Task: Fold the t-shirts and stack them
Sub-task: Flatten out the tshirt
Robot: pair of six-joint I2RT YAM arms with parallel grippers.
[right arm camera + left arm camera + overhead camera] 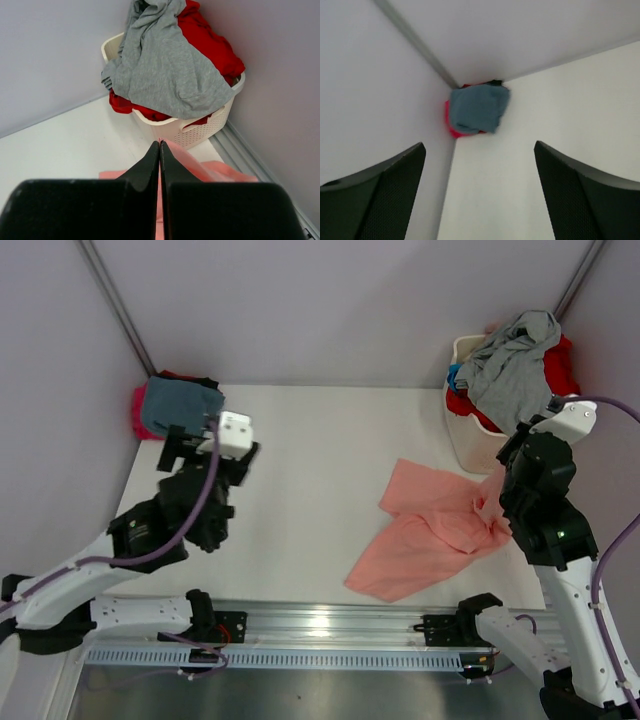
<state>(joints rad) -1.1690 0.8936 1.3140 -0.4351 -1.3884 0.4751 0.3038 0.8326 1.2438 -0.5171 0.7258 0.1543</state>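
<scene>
A salmon-pink t-shirt [430, 530] lies crumpled on the white table at centre right. My right gripper [160, 144] is shut on its right edge and lifts that cloth [200, 167] a little; in the top view it [500, 502] is in front of the basket. A folded teal-blue t-shirt [178, 405] lies on a magenta one [139, 412] in the far left corner, also in the left wrist view [477, 109]. My left gripper [480, 200] is open and empty, above the table short of that stack [185, 455].
A white slotted laundry basket [468, 445] stands at the far right, holding a grey shirt [515, 365] and a red one [557, 365]; it also shows in the right wrist view [200, 127]. Grey walls close the far side and both sides. A metal rail [320, 625] runs along the near edge.
</scene>
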